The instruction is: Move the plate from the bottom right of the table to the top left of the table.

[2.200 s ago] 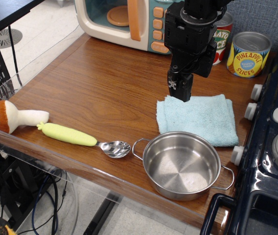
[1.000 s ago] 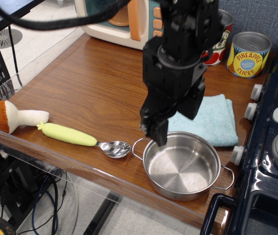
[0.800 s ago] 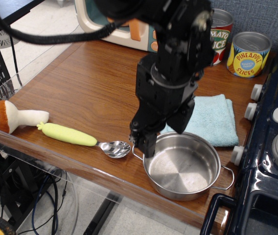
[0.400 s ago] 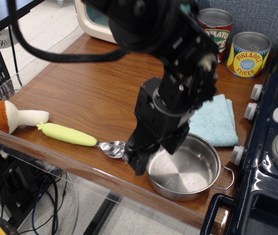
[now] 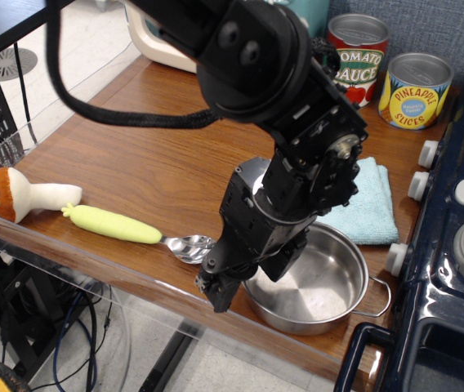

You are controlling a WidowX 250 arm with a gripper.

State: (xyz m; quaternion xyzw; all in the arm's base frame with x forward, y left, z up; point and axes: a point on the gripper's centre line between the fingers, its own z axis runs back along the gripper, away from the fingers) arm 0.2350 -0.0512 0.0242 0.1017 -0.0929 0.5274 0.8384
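Observation:
The plate (image 5: pixel 330 282), a shallow shiny steel pot with wire loop handles, sits at the front right of the brown wood table (image 5: pixel 150 155). Its right handle (image 5: pixel 377 298) shows; its left handle is hidden behind my gripper. My gripper (image 5: pixel 218 296) hangs low at the pot's left rim, over the table's front edge, with the black arm leaning over the pot's left half. The fingers are dark and seen end-on, but they are open and not shut on anything.
A steel spoon (image 5: pixel 187 245) with a yellow-green handle lies just left of the gripper, and a toy mushroom (image 5: pixel 15 193) further left. A blue cloth (image 5: pixel 363 208) lies behind the pot. Two cans (image 5: pixel 416 90) and a toy microwave (image 5: pixel 146 37) stand at the back. A dark blue stove (image 5: pixel 461 245) is at the right.
The arm has swung from above the cloth forward and down, past the pot's left rim, to the table's front edge. The pot and the spoon have not visibly moved.

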